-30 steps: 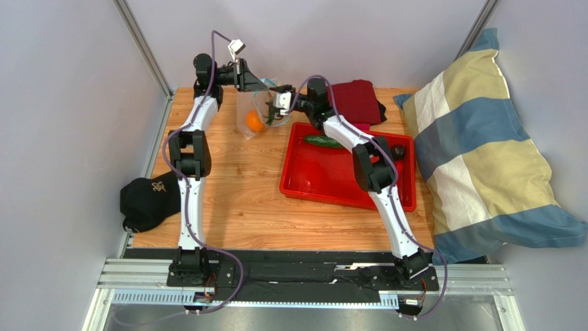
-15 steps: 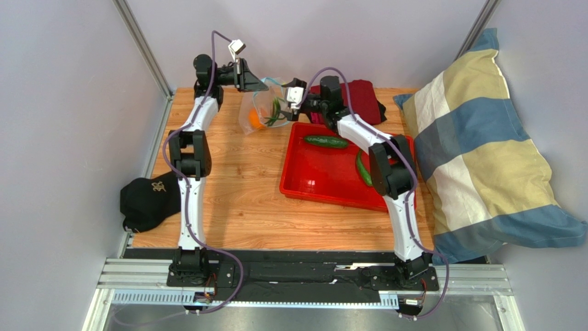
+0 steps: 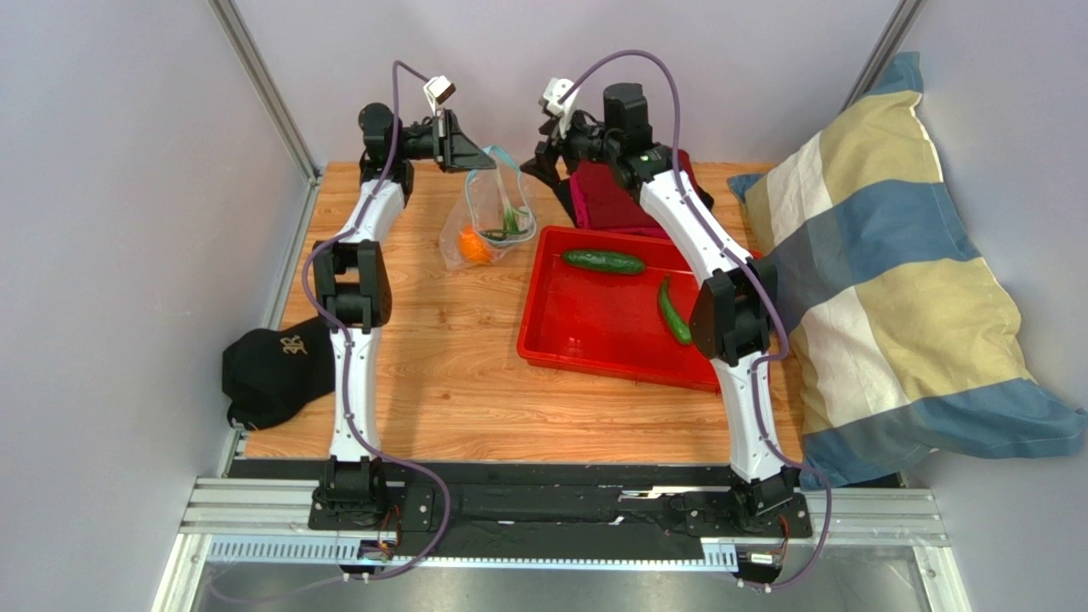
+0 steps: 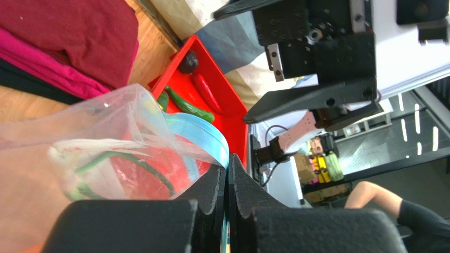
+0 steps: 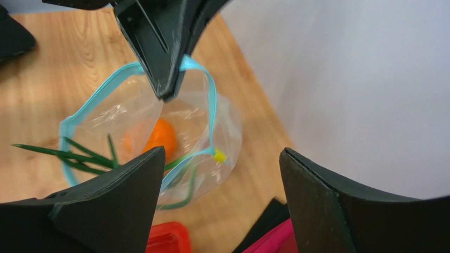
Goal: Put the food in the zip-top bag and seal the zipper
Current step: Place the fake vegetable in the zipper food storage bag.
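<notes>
Bag [image 3: 492, 219] held up by left gripper [image 3: 483, 156] — orange [image 5: 161, 137] and green onion [image 5: 79, 154] inside.
Left jaws pinch the zipper [image 5: 212, 105] edge; right gripper [image 5: 221, 153] jaws spread, empty, at bag's 1 o'clock — cucumber [image 3: 604, 262], green pepper [image 3: 673, 313] in red tray [image 3: 575, 347] at 4 o'clock.

Top view: the right arm [image 3: 715, 274] covers the far right corner of the tray [image 3: 575, 344]. The red chili [image 4: 207, 90] and the small dark round piece [image 4: 188, 61] show in the left wrist view only.

Left wrist view: the left and bottom edges cut off the bag [image 4: 105, 137].

Right wrist view: the plastic blurs the orange fruit [image 5: 161, 137]. The top edge cuts off the left hand [image 5: 168, 96], and its tips hide a short stretch of the zipper [image 5: 212, 105]. Only one tray corner shows at the bottom edge.
</notes>
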Controlling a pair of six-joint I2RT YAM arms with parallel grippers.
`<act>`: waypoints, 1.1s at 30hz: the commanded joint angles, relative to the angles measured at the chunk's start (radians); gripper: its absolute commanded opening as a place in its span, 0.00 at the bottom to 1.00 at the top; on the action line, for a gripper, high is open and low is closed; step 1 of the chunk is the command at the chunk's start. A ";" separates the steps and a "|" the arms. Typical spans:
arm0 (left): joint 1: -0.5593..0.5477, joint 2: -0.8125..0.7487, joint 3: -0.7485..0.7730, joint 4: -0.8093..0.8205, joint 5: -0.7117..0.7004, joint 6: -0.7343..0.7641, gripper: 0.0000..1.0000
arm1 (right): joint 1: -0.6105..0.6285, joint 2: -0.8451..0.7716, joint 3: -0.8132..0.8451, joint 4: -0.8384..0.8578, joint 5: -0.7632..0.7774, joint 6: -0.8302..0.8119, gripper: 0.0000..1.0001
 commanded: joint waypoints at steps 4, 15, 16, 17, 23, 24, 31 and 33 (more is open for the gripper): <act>0.009 -0.009 -0.007 0.034 0.196 -0.058 0.00 | -0.077 0.126 0.139 -0.261 -0.080 0.449 0.83; 0.017 -0.095 0.017 -0.489 0.107 0.144 0.00 | -0.117 0.125 0.086 -0.204 -0.151 0.557 0.82; 0.017 -0.110 0.001 -0.514 0.093 0.152 0.00 | -0.121 0.128 0.090 -0.204 -0.149 0.565 0.81; 0.017 -0.148 -0.050 -0.573 0.061 0.167 0.00 | -0.123 0.126 0.097 -0.207 -0.148 0.571 0.81; 0.046 -0.322 -0.233 -0.786 -0.118 0.326 0.00 | -0.126 0.138 0.121 -0.209 -0.171 0.637 0.82; 0.062 -0.333 -0.214 -0.895 -0.146 0.406 0.00 | -0.124 0.138 0.124 -0.209 -0.178 0.646 0.82; 0.057 -0.414 -0.013 -1.522 -0.534 0.953 0.00 | -0.124 0.148 0.140 -0.242 -0.218 0.668 0.86; 0.037 -0.431 -0.003 -1.523 -0.583 1.010 0.00 | -0.123 0.143 0.140 -0.244 -0.221 0.672 0.86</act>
